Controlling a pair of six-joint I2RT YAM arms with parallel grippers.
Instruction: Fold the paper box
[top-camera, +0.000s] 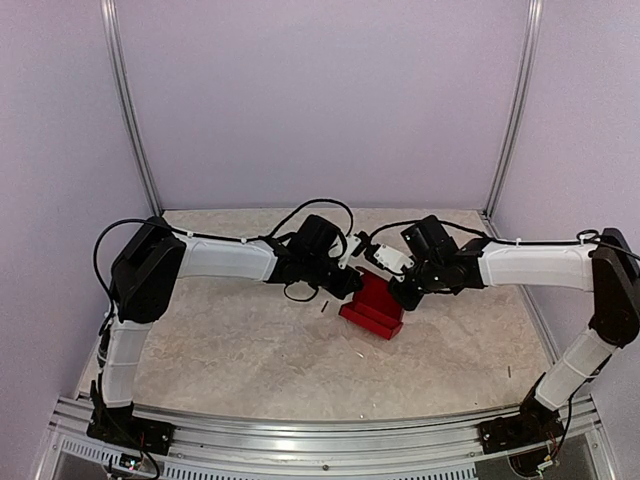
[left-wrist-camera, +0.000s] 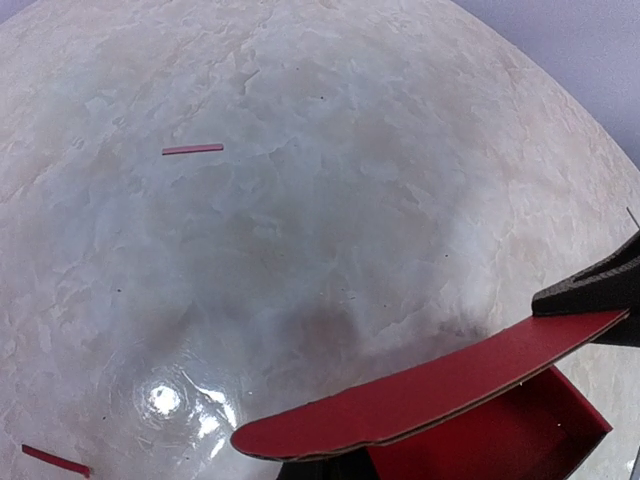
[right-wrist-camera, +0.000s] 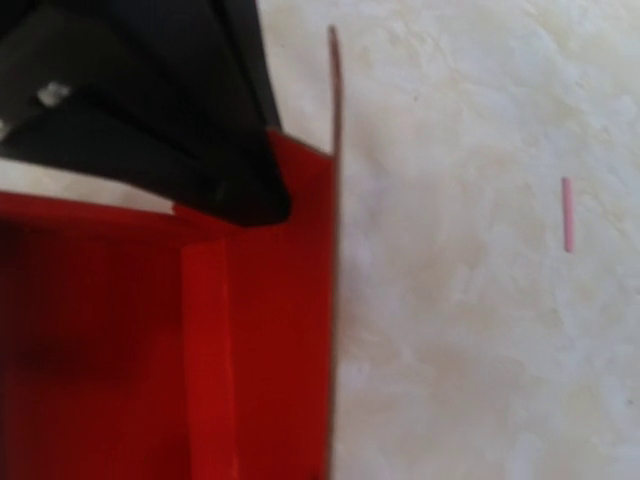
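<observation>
Your two arms reach inward, wrists nearly meeting; your left gripper (top-camera: 350, 283) is pinched on the paper box (top-camera: 373, 307), card between its fingers (left-wrist-camera: 595, 290); your right gripper (top-camera: 406, 296) is closed, jaws together.

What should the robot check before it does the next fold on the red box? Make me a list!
1. Left gripper shut on the flap: ok.
2. Right gripper shut: ok. Whether it really grips the box: cannot tell.
3. Flap folded flat: not ok, it is bowed.
4. Box well inside the edges of the table: ok.
5. Paper scraps lying apart from the box: ok.
</observation>
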